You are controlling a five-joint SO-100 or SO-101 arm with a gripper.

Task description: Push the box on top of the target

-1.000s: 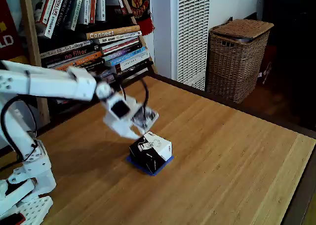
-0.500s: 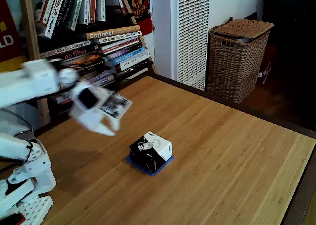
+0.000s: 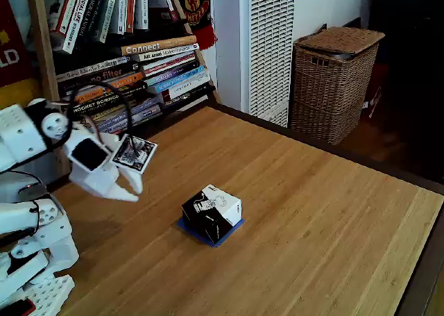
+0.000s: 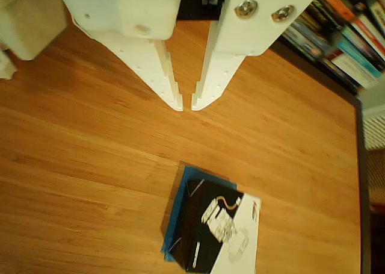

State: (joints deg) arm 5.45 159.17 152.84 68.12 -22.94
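White and empty, the gripper (image 3: pixel 132 188) hangs above the wooden table (image 3: pixel 312 212) in the fixed view, well to the left of the box (image 3: pixel 212 212) and clear of it. Look at the other view: the gripper (image 4: pixel 187 107) comes in from the top edge, its two tapered fingers (image 4: pixel 157 75) drawn in until the tips are almost touching, just a thin sliver of tabletop showing between them, nothing held. A black-and-white printed tag (image 3: pixel 135 153) sits on the gripper's body, up and to the left of the box in the fixed view.

And the box itself? It sits on the target (image 3: pixel 232 227), the blue tape square, with a blue edge peeking out along the box's lower right side and at its near corner in the fixed view. From the other view the box (image 4: pixel 218 233) lies below the fingertips, white printed top and black side showing, and the target (image 4: pixel 178 215) shows as a blue strip along the box's left and upper edges. So the box covers most of the square, though not squarely lined up with it.

Beyond the box in the fixed view, a bookshelf (image 3: pixel 132 59) packed with books stands behind the table's far edge, and a wicker basket (image 3: pixel 334 80) stands off to the upper right, on the floor past the table.
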